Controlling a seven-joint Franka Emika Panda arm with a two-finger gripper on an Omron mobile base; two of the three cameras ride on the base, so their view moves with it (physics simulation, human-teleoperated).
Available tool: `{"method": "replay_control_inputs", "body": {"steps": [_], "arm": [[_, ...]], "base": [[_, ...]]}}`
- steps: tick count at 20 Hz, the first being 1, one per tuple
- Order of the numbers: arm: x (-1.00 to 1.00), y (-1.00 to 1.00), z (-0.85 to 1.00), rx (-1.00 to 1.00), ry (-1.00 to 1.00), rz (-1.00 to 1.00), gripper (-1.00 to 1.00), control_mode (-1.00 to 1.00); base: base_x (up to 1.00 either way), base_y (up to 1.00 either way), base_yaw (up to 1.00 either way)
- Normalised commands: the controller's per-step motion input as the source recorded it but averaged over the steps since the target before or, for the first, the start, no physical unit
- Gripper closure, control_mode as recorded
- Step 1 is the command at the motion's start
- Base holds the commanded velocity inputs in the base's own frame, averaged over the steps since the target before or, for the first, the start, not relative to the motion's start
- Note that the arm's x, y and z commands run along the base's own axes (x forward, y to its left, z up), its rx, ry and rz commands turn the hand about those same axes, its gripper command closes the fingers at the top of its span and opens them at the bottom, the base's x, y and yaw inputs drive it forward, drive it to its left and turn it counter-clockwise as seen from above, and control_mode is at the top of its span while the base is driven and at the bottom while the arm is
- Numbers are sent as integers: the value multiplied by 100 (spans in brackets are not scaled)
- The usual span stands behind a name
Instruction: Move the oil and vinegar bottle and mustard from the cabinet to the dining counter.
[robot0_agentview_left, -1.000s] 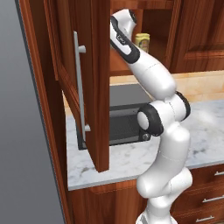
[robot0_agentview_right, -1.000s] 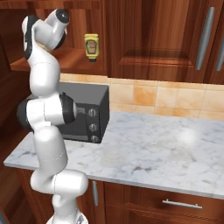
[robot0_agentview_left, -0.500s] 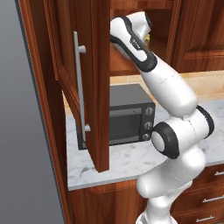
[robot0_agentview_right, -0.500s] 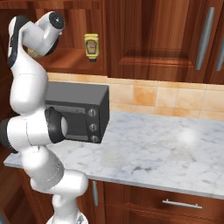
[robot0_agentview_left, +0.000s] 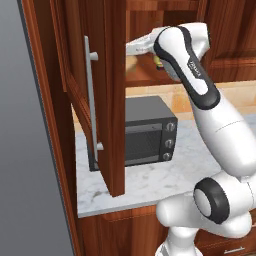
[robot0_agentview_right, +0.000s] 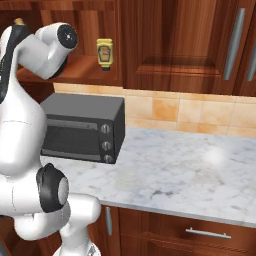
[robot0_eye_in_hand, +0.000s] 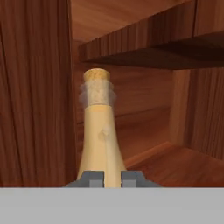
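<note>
From behind and left of the arm, the left base view looks forward past the open cabinet (robot0_agentview_left: 112, 95) door toward the toaster oven (robot0_agentview_left: 145, 132) on the worktop (robot0_agentview_left: 150, 180). The right base view, from the opposite side, faces the same oven (robot0_agentview_right: 82, 127), worktop (robot0_agentview_right: 200, 170) and cabinet shelf, where the mustard (robot0_agentview_right: 104, 52) stands. The hand view sits inside the cabinet (robot0_eye_in_hand: 35, 96), very close to the bottle (robot0_eye_in_hand: 99, 131), looking along the gripper (robot0_eye_in_hand: 112, 178) at the cabinet's left side wall.
</note>
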Motion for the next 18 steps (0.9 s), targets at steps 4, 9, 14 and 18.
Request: {"method": "replay_control_inputs", "body": {"steps": [4,9,14,18], "arm": [[-100,-68,10,7,0,0,100,-100],[-100,-51,0,7,0,2,100,-100],[-100,-41,0,6,0,5,100,-100],[-100,-38,0,9,0,7,100,-100]], "base": [[0,0,0],[0,0,0],[0,0,0],[0,0,0]]}}
